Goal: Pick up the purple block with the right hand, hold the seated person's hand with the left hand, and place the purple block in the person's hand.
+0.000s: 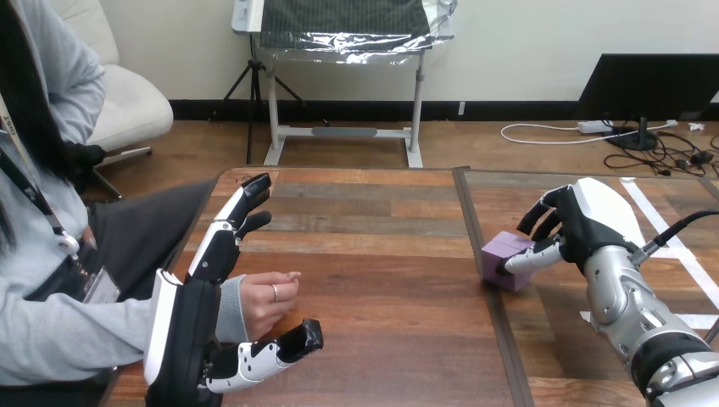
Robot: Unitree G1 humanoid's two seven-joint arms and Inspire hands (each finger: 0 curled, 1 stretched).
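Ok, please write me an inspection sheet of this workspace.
surface: brown wooden table, dark seam right of its middle.
job's things: purple cubic block resting on the table at right; person's hand loosely curled, on the table at left.
clutter: white tape strips on the table's right part.
hands: left hand open, its thumb and fingers either side of the person's hand; right hand curled round the block.
cables: nothing seen on the table.
surroundings: person seated at the table's left side.
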